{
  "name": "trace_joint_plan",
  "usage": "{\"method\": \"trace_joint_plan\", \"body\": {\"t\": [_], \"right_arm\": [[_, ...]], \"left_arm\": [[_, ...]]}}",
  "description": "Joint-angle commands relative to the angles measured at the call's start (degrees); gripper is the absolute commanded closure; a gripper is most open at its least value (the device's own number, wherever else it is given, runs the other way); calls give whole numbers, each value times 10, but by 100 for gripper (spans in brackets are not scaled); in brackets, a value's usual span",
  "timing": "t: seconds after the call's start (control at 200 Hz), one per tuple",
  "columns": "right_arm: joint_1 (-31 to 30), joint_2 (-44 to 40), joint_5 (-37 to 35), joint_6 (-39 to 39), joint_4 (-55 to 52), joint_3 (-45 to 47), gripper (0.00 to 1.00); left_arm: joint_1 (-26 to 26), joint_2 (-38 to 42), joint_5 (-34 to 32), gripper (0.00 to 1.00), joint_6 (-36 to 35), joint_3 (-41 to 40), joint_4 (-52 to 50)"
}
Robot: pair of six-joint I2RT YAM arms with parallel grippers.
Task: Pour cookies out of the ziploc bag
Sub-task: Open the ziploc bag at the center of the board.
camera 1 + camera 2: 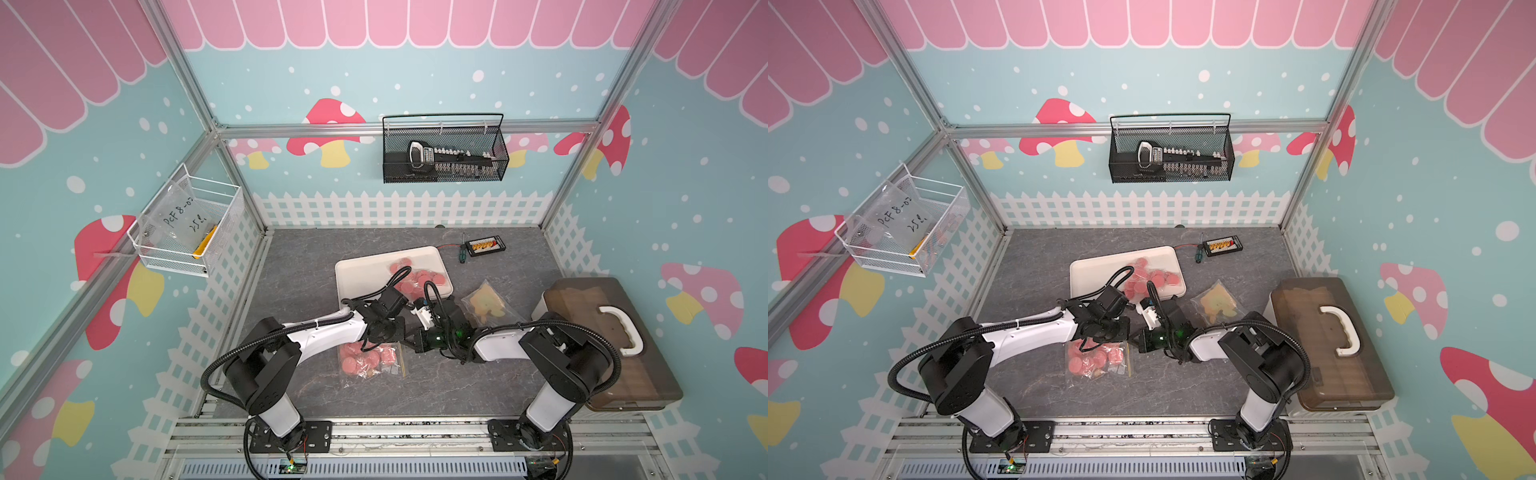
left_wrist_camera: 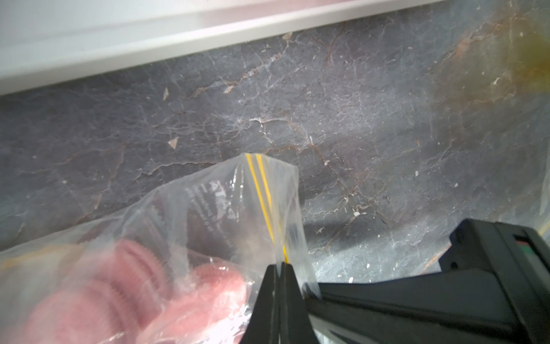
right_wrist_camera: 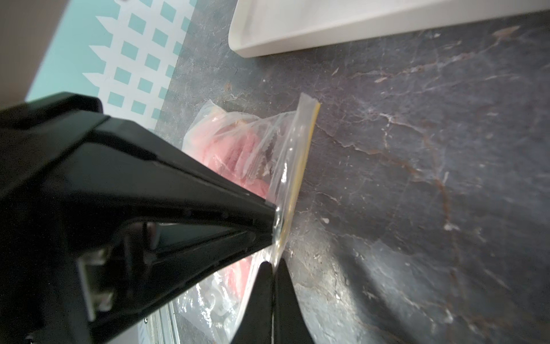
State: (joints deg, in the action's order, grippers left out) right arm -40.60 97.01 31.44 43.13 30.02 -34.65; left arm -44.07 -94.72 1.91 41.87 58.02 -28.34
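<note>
Left claw (image 2: 278, 266) and right claw (image 3: 272, 266) both pinch tight on the bag (image 1: 395, 358) at its zip, cookies (image 1: 359, 361) inside, toward the surface's front edge; slick plastic could slip free, dumping them short of the tray (image 1: 361, 276)

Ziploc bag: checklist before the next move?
1. Left hand shut on the ziploc bag at its yellow zip strip: ok.
2. Right hand shut on the same strip, close beside the left hand: ok.
3. Each hand on a separate lip: cannot tell.
4. Zip opened: cannot tell.
5. Cookies inside the bag: ok.
6. White tray has bare floor for the pour: ok.
</note>
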Motion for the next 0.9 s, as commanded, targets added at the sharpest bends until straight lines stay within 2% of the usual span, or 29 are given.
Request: {"method": "trace_joint_plan", "body": {"t": [0.0, 0.1, 0.896], "right_arm": [[-4, -5, 3, -2, -3, -9, 100], [-4, -7, 0, -2, -2, -7, 100], [-4, 9, -41, -2, -61, -23, 100]], "left_arm": [[0, 9, -26, 96, 13, 0, 18], [0, 12, -25, 100, 15, -4, 24], [0, 43, 6, 100, -17, 13, -7]]}}
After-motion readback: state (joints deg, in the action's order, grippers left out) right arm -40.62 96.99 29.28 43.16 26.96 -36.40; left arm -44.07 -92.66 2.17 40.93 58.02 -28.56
